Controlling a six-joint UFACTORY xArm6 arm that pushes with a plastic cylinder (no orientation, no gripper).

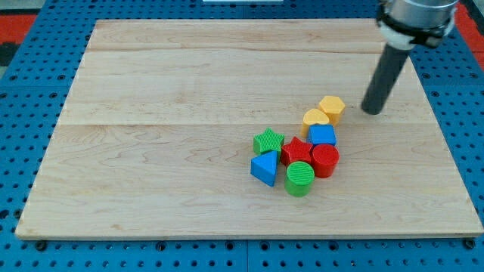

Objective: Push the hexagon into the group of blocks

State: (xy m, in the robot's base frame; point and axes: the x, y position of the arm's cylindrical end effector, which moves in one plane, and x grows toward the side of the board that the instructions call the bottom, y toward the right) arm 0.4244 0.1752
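Observation:
A yellow hexagon (332, 107) lies right of the board's middle, touching a yellow heart-like block (315, 119) at the top of a cluster. The cluster holds a blue block (322, 135), a red star (296, 152), a red cylinder (325, 160), a green cylinder (299, 178), a green star (268, 141) and a blue triangle (265, 168). My tip (371, 110) stands on the board just to the right of the hexagon, a small gap apart from it.
The wooden board (151, 151) lies on a blue pegboard table (23, 113). The arm's body (416, 15) enters from the view's top right corner.

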